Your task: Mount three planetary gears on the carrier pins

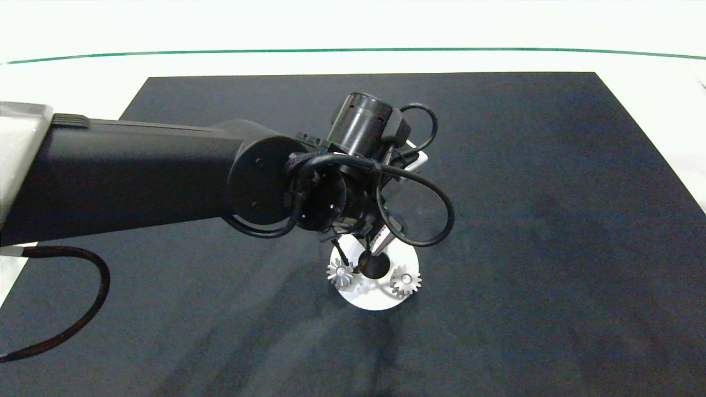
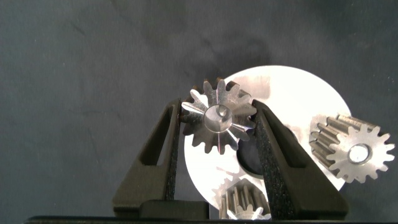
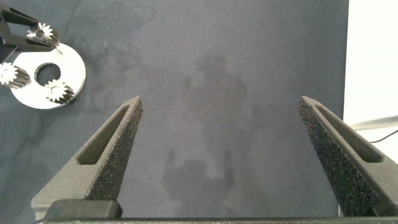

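Observation:
The white disc (image 1: 375,298) lies on the black mat, and its carrier pins (image 2: 359,154) show as bright tops inside the gears' bores. Two planetary gears (image 1: 340,273) (image 1: 406,281) sit on pins at the disc's near side. A third planetary gear (image 2: 217,118) is on the far pin, with my left gripper (image 2: 217,109) shut on it, one finger against each side. In the head view the left gripper (image 1: 364,248) hangs over the disc's far edge and hides that gear. My right gripper (image 3: 221,102) stands open over bare mat, well off to the side of the disc (image 3: 71,62).
The black mat (image 1: 524,193) covers most of the white table, which ends at a green line (image 1: 353,51) at the back. The left arm's loose cables (image 1: 436,220) loop just above the disc. Only mat lies around the disc.

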Available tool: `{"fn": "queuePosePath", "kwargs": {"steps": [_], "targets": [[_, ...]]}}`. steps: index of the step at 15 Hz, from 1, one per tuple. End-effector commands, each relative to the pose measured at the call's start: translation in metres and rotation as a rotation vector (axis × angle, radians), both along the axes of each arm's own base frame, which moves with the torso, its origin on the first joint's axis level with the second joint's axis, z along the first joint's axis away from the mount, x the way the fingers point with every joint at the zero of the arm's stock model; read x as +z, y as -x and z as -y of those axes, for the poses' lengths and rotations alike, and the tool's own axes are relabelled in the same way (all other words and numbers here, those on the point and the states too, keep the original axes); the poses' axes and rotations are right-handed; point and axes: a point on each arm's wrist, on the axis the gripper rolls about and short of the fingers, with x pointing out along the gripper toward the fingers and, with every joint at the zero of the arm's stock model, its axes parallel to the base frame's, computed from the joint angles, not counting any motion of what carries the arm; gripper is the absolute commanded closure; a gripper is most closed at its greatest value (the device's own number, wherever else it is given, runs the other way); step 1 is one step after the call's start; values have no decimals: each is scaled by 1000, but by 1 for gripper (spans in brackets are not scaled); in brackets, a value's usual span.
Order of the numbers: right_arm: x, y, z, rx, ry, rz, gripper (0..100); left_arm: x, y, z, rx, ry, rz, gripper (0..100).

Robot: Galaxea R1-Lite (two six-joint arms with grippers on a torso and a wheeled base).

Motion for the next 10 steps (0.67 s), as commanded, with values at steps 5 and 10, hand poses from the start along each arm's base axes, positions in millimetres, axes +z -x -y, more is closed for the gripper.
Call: {"fn": "queuePosePath", "kwargs": {"steps": [5, 10], "targets": [[0, 1, 1, 1, 3, 2, 0, -3, 0, -14, 25, -23, -16, 81], [0, 2, 1, -1, 1, 7, 0, -3, 1, -9, 11, -28, -11, 81]]}}
